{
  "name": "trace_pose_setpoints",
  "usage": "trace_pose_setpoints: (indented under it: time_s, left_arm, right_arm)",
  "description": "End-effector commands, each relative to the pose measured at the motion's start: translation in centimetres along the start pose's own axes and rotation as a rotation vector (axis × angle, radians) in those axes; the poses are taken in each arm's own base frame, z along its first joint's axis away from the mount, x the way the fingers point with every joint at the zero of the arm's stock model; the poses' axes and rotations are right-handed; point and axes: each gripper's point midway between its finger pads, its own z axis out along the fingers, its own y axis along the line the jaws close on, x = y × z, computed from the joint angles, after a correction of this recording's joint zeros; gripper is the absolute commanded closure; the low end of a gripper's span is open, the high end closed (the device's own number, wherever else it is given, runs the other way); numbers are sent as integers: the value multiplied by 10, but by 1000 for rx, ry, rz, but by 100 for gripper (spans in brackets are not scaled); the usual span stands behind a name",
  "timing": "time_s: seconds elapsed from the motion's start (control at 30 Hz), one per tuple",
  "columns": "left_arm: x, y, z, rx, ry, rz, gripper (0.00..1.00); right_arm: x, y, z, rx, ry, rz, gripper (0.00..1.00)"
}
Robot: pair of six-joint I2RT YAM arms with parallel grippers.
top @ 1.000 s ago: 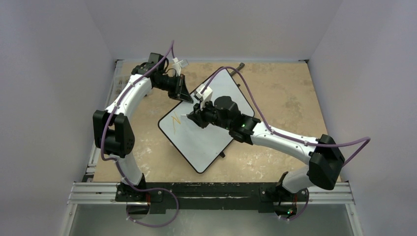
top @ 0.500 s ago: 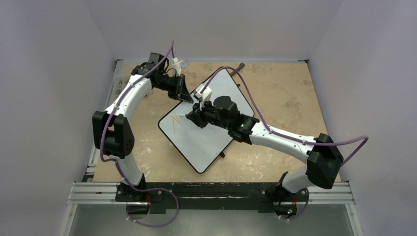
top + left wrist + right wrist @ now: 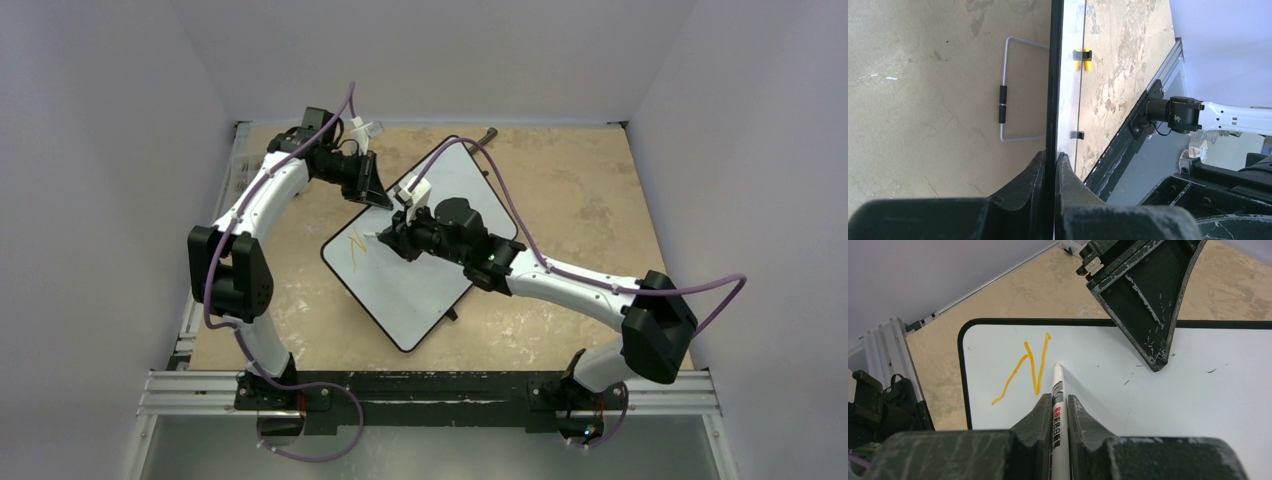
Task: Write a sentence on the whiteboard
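Black whiteboard rim (image 3: 1053, 75) pinched by left fingers (image 3: 1028, 192); right fingers (image 3: 1035, 422) clamp pen (image 3: 1058, 390); blank beyond.

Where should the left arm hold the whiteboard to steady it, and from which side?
By the thin rim on the far-left edge of the whiteboard, coming from outside, a finger on each face, as the left gripper does. The panel is flat and thin, and the pen in the right gripper needs the writing face.

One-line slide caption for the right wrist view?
Right fingers hold a white marker beside an orange N on the whiteboard; left fingers clamp its edge.
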Motion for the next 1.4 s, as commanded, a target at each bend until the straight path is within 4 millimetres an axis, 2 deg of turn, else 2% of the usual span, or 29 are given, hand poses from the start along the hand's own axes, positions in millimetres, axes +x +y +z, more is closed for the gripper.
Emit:
trace_pose_setpoints:
  time_s: [0.0, 0.2, 0.7, 0.93, 1.13, 1.37]
  left_arm:
    - [-12, 9, -10, -115, -58, 54, 100]
    - [-12, 8, -10, -113, -57, 54, 100]
    - [-11, 8, -10, -111, -57, 55, 100]
    - [-11, 8, -10, -109, -56, 55, 100]
    - [-12, 7, -10, -107, -57, 56, 100]
    - [-13, 6, -11, -107, -62, 60, 100]
  right_arm:
    - [28, -20, 1, 81, 73, 7, 100]
    - [19, -32, -4, 132, 63, 2, 100]
    - [-11, -28, 5, 119, 25, -10, 100]
    - [-9, -24, 12, 95, 43, -24, 100]
    - [-7, -11, 12, 15, 54, -25, 100]
    - [12, -7, 8, -15, 103, -20, 100]
